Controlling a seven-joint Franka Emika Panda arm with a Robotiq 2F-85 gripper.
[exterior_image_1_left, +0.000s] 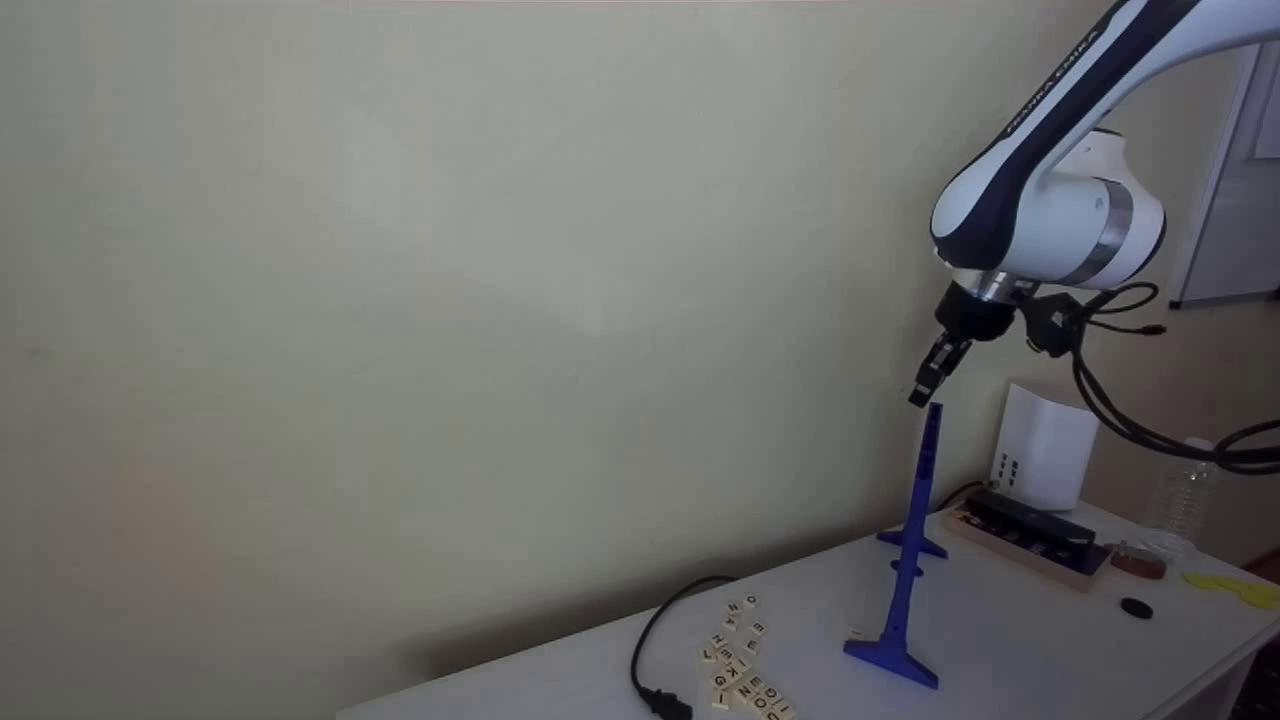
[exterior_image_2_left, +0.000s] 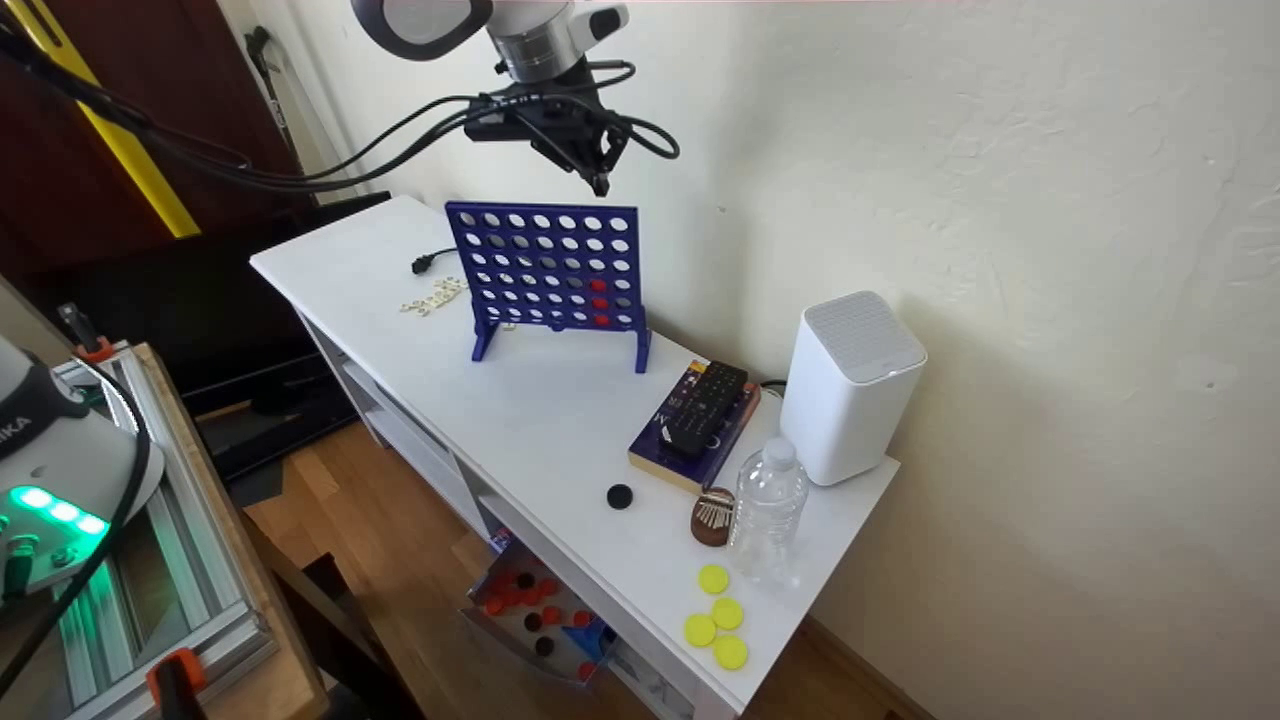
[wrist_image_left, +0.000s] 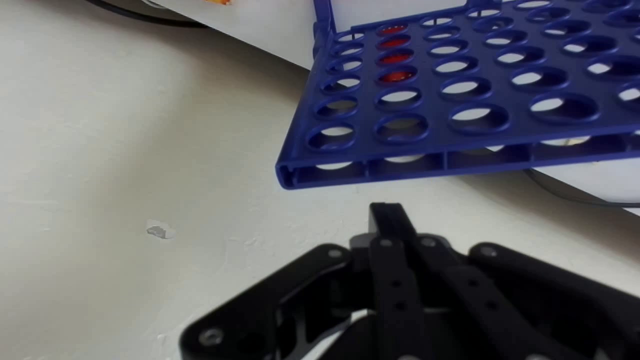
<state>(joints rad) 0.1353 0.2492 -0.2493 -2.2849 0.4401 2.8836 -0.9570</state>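
My gripper (exterior_image_1_left: 918, 398) is shut, its fingertips pressed together with nothing between them. It hangs just above a blue upright game rack (exterior_image_1_left: 903, 590) on the white table. In an exterior view the gripper (exterior_image_2_left: 600, 188) is over the right part of the rack (exterior_image_2_left: 545, 208), a small gap above its top edge. Seen from the wrist, the closed gripper (wrist_image_left: 386, 205) points at the slotted top of the rack (wrist_image_left: 365, 135), not touching it. Several red discs (wrist_image_left: 396, 76) are stacked in one column near that end; the cells above them look unfilled.
A book (exterior_image_2_left: 650, 455) bearing a black remote (exterior_image_2_left: 710, 400) lies beside the rack. Past it are a white speaker-like box (exterior_image_2_left: 850, 400), a clear bottle (exterior_image_2_left: 768, 510), a thumb piano (exterior_image_2_left: 712, 517), a black disc (exterior_image_2_left: 620, 497) and several yellow discs (exterior_image_2_left: 728, 612). Letter tiles (exterior_image_1_left: 732, 672) lie scattered.
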